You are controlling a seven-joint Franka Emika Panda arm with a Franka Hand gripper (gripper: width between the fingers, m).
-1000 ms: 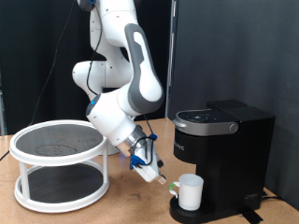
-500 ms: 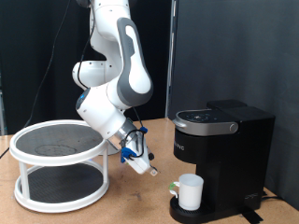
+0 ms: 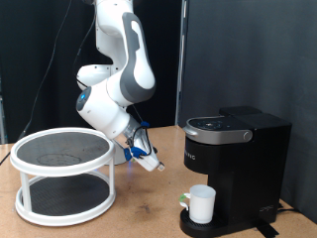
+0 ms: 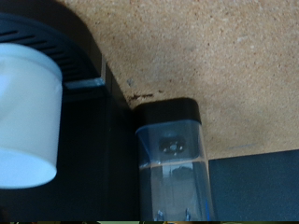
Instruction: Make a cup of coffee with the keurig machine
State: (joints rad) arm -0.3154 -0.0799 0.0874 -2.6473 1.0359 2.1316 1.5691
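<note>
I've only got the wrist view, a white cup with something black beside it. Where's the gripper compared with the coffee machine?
Observer: The gripper hangs in the air, off the coffee machine toward the exterior view's left. It touches neither the machine nor the table.
Operator: Is the cup in place?
Observer: The cup stands upright on the machine's round base, under the front overhang.
Operator: Anything else near the arm?
Observer: A white two-tier round rack stands on the table at the exterior view's left, apart from the gripper.
</note>
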